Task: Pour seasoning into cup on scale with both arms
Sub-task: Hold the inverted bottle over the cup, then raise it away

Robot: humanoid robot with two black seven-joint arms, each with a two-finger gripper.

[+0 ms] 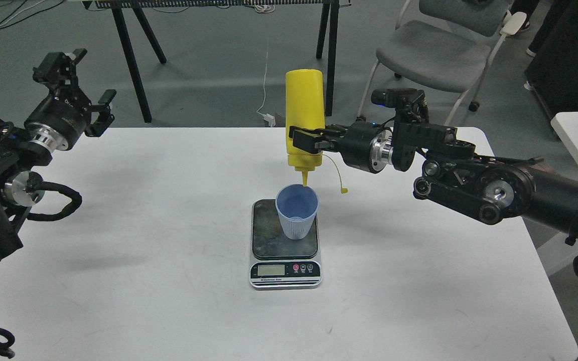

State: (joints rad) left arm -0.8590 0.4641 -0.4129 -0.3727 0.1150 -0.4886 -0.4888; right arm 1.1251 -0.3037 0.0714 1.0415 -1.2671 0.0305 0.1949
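White counter (143, 250) fills the head view, grey floor and a chair (434, 55) behind. Near its middle, the scale (285, 245) carries the cup (296, 210). Right end effector (305, 141) is clamped on the inverted seasoning bottle (304, 108), nozzle just above the cup. Left end effector (88, 87) sits over the far-left edge, fingers spread, empty.

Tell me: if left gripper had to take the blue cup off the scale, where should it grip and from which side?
Probably mid-wall of the cup, coming from the left gripper's own side. It stands upright on the scale, tapered and handle-less, so opposite walls are the only hold. The yellow bottle, upside down in the right gripper, hangs over the rim, blocking a top approach.
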